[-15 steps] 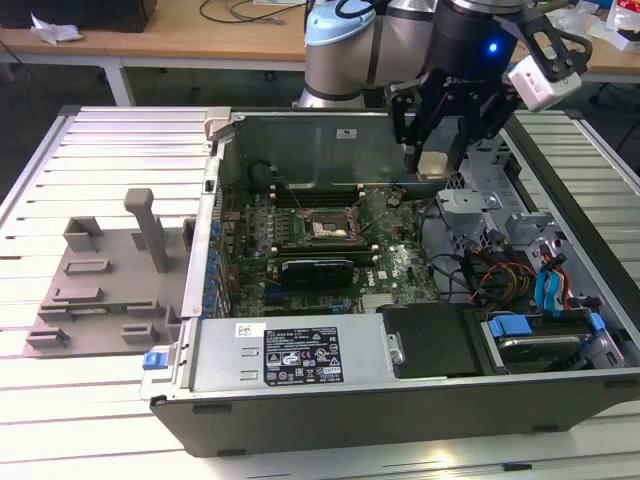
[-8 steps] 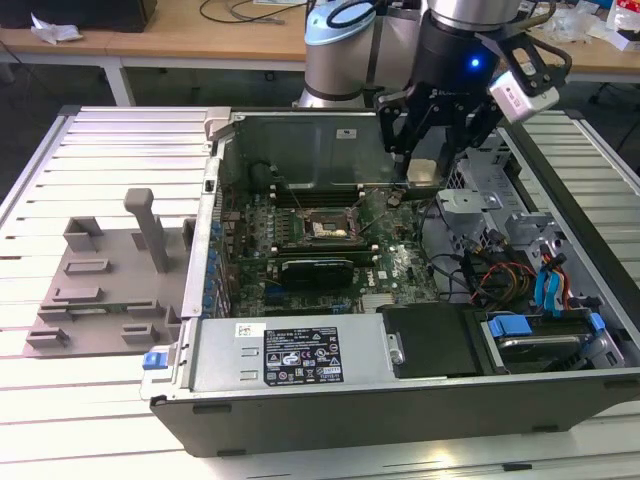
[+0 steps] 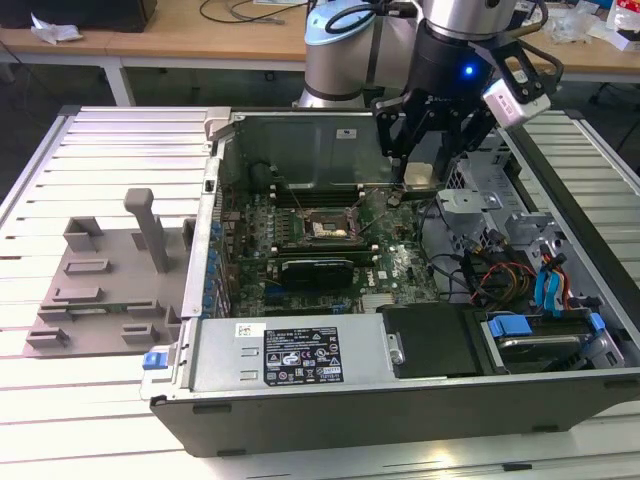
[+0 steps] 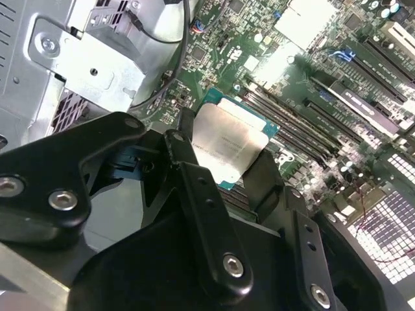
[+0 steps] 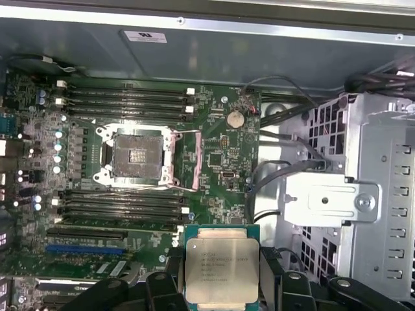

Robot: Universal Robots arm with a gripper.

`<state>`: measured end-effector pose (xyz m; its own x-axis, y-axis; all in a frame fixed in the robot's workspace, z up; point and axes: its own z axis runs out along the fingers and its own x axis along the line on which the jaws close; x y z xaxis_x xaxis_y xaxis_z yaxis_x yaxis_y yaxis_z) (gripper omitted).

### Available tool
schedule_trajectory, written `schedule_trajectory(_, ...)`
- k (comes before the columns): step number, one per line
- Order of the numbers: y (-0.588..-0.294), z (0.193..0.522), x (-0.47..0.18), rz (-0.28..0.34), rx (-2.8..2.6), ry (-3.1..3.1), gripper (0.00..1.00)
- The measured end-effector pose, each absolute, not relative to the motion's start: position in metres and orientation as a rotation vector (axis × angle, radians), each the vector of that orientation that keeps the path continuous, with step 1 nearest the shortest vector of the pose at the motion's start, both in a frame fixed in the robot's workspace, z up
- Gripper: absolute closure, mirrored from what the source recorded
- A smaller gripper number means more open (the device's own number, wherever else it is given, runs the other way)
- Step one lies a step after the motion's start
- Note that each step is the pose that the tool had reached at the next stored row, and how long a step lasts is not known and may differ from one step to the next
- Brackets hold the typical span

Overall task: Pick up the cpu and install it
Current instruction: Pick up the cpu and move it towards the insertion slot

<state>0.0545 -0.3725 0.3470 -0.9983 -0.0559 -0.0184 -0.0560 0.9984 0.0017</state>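
Above the motherboard of the open computer case, toward the exterior view's right, the gripper hangs with the cpu between its two black fingers. It is clenched on the chip: the jaws stand only as wide apart as the chip itself and press on two opposite edges, so the silver top is free and faces the first wrist view. The chip is held flat and level, probably because such a chip fits its socket only when level. The socket lies open and empty, well apart from the chip, with memory slots between them. The cpu is in the air, not yet installed.
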Motion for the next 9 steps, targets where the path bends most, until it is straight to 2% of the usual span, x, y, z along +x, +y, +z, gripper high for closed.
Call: schedule_trajectory(9,-0.361,0.334,0.055,0.004,-0.088,3.122,0.45)
